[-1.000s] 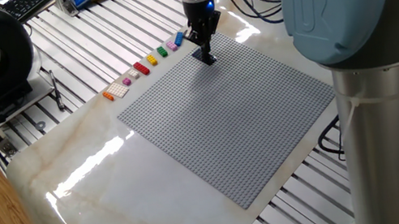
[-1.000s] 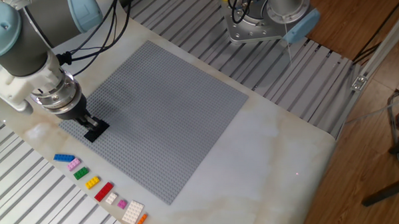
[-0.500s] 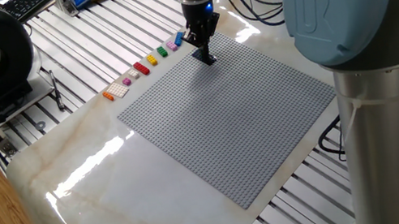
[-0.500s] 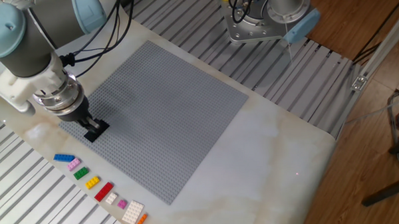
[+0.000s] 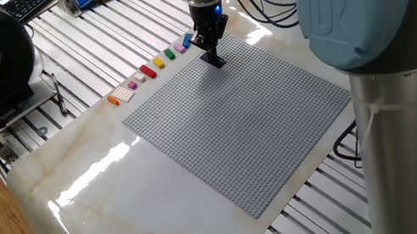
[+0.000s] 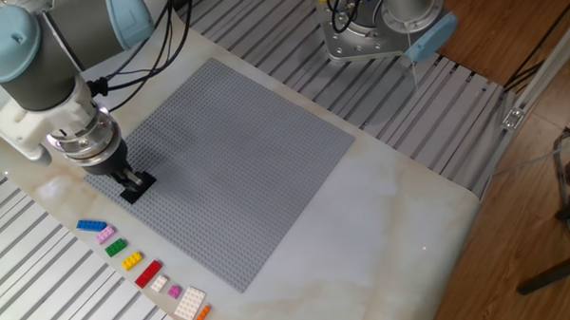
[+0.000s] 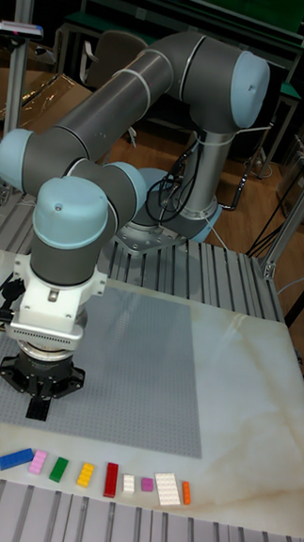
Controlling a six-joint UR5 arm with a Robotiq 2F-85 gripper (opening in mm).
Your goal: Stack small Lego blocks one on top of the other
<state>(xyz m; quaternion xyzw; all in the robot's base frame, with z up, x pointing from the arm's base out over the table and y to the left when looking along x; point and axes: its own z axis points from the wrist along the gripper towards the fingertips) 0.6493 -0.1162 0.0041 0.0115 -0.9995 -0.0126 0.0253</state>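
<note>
Gripper (image 6: 134,189) fingers narrow on black block (image 6: 132,193), at grey baseplate (image 6: 237,152) corner; blue block (image 6: 92,226) nearest (row off-plate, beside edge).

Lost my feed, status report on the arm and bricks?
Gripper down on baseplate, fingers on a dark brick. Other bricks lined up alongside the plate. Nothing in the way.

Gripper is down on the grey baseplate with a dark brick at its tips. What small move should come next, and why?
Probably open and lift straight up. The gripper sits low on the baseplate with the black brick at its tips, seemingly placed. The blue brick heads the row beside the plate, a likely next pick.
</note>
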